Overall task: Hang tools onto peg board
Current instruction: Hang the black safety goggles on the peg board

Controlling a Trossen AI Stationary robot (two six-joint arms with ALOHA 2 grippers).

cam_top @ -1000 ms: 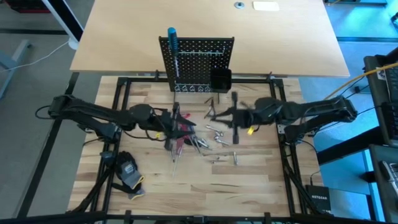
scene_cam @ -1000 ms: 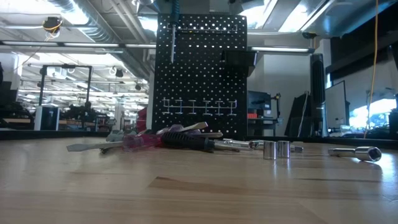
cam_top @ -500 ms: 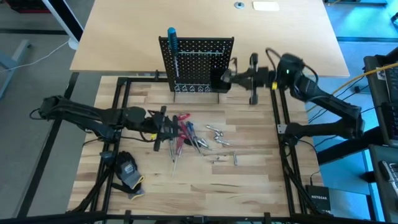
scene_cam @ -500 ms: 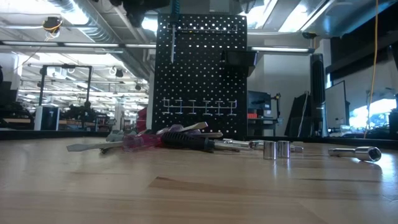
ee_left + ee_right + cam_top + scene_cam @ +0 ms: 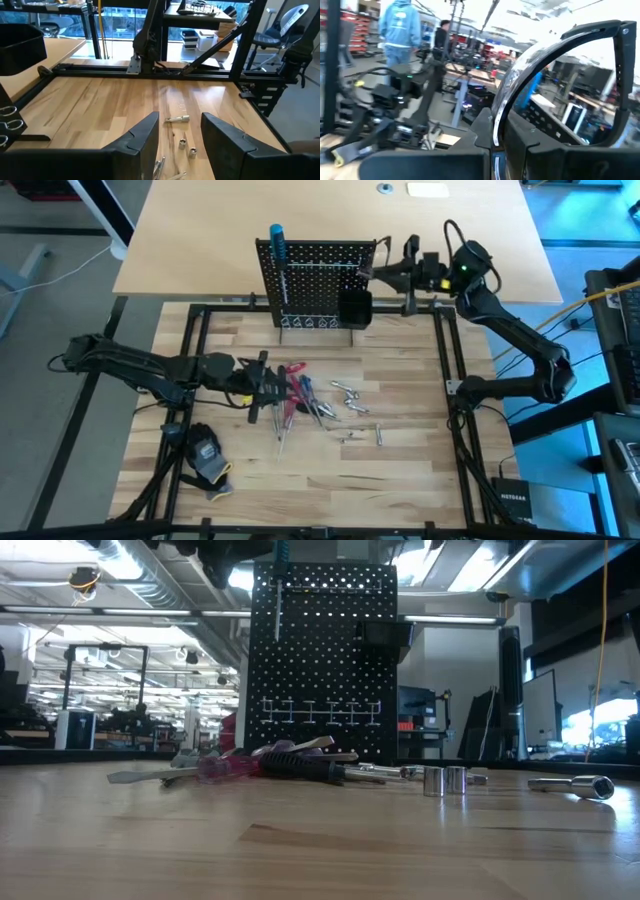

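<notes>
The black peg board stands upright at the table's far side. A blue-handled screwdriver hangs on its left part, and a small black bin sits at its lower right. Red-handled screwdrivers and other tools lie in a pile on the table, with silver bits to their right. My left gripper hovers open at the pile's left edge. My right gripper is raised beside the board's top right corner, shut on a pair of clear safety glasses with a black frame. My right gripper pinches the safety glasses between its two fingers, and their curved clear lens and black frame rise from between them. The fingers reach about level from the table's right side toward the board. The glasses are lifted clear of the table; I cannot tell which part of them is held.
A black-and-yellow glove lies at the near left. A black metal frame borders the work area. A silver socket piece lies apart at the right. People stand in the room beyond the table.
My right gripper has swung from above the middle of the table up and toward the far edge, to the peg board's top right corner, staying shut on the safety glasses. My left gripper has drawn back a little toward the table's left edge and stays open.
</notes>
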